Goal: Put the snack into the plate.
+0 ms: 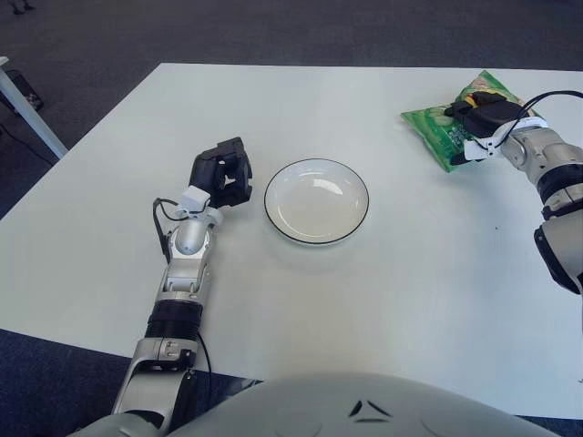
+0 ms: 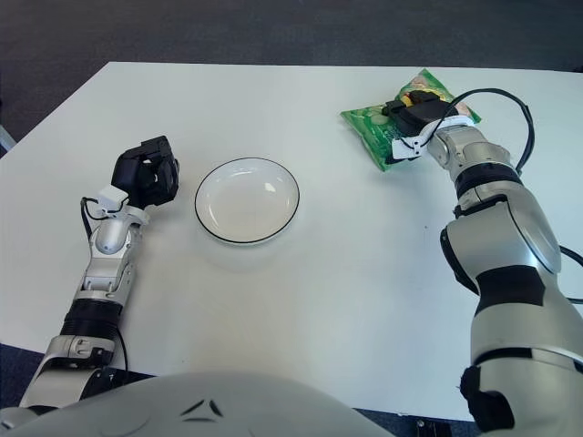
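Observation:
The snack [image 1: 426, 124] is a green bag lying on the white table at the far right. My right hand [image 1: 484, 111] is on top of it, its black fingers open over the bag's middle and right part, hiding that part. The plate [image 1: 316, 205] is white with a dark rim, empty, at the table's middle, well to the left of the bag. My left hand [image 1: 223, 173] shows just left of the plate, fingers relaxed and holding nothing. In the right eye view the bag [image 2: 367, 123] and right hand [image 2: 417, 107] show at the upper right.
The white table [image 1: 383, 300] fills most of the view over dark carpet. Its far edge runs just behind the snack bag. A grey table leg [image 1: 27, 111] shows at the far left beyond the table.

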You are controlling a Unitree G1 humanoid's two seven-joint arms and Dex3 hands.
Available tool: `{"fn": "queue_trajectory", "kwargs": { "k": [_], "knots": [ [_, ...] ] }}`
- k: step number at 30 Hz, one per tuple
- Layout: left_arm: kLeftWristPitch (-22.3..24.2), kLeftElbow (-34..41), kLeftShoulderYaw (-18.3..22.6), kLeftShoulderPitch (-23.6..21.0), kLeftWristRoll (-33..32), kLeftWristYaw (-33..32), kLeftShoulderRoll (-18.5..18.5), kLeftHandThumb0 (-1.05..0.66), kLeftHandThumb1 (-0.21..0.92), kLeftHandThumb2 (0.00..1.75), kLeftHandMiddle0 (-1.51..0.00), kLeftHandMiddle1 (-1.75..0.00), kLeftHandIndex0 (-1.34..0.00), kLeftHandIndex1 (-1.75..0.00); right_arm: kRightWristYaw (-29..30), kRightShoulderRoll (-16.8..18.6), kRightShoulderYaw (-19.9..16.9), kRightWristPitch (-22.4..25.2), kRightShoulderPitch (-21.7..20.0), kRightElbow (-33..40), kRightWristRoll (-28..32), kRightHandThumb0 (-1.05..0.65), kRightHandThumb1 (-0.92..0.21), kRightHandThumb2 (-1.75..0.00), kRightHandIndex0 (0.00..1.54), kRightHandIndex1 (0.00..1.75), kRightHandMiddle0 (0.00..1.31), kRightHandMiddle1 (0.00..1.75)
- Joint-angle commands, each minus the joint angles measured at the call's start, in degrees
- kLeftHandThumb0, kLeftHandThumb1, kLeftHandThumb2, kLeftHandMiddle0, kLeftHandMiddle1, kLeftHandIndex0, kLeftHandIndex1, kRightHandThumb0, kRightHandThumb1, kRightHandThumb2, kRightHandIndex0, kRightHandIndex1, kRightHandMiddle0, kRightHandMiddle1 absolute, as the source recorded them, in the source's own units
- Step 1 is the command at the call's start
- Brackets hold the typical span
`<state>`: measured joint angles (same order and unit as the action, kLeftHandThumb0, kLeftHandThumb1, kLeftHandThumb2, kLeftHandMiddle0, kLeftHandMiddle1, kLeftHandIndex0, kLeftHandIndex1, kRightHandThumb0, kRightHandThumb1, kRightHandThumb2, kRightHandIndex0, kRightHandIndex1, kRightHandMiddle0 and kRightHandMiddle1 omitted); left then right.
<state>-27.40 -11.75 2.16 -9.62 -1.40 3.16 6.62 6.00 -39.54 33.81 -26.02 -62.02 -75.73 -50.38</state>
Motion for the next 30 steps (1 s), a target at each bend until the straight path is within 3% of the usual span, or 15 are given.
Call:
{"fn": "queue_trajectory", "kwargs": {
  "k": [1,14,18,19,24,30],
  "knots": [
    [-1.14,-8.62,-1.04,10.08,0.93,-1.38,-3.64,-0.50,0.70,0.94,-1.41,-1.75,-1.18,-1.75,-4.12,-3.74,-2.22,-8.67,3.36,6.55,4.21,-0.71,-0.83,-0.44,0.10,0.05,0.00,0.70],
    [-3.55,-11.00,-0.96,9.03,0.94,-1.02,-3.28,-0.51,0.70,0.94,-1.41,-1.75,-1.17,-1.75,-8.36,-6.61,-5.15,-13.44,7.43,15.42,7.68,-0.68,-0.89,-0.51,0.23,0.12,0.00,0.65],
    [-4.45,-11.81,-1.06,8.67,1.25,-0.94,-3.03,-0.51,0.71,0.94,-1.41,-1.75,-1.17,-1.75,-14.00,-8.89,-8.32,-15.25,10.74,23.60,12.71,-0.71,-0.92,-0.52,0.16,0.54,0.00,0.73],
    [-4.60,-12.01,-1.05,8.55,1.28,-0.91,-2.99,-0.50,0.71,0.94,-1.41,-1.75,-1.17,-1.75,-15.69,-9.48,-9.27,-15.18,12.05,26.44,14.33,-0.71,-0.92,-0.53,0.16,0.57,0.00,0.74],
    [-5.19,-12.39,-0.95,8.33,1.31,-1.07,-3.15,-0.50,0.71,0.93,-1.42,-1.75,-1.17,-1.75,-22.78,-11.16,-13.50,-11.73,18.33,38.74,21.20,-0.72,-0.92,-0.55,0.17,0.71,0.00,0.81],
    [-4.70,-11.98,-1.11,8.55,1.70,-1.10,-3.00,-0.50,0.71,0.94,-1.42,-1.75,-1.17,-1.75,-27.65,-11.24,-17.46,-5.95,23.52,47.90,25.96,-0.72,-0.92,-0.55,0.20,0.75,0.00,0.87]
  ]
}}
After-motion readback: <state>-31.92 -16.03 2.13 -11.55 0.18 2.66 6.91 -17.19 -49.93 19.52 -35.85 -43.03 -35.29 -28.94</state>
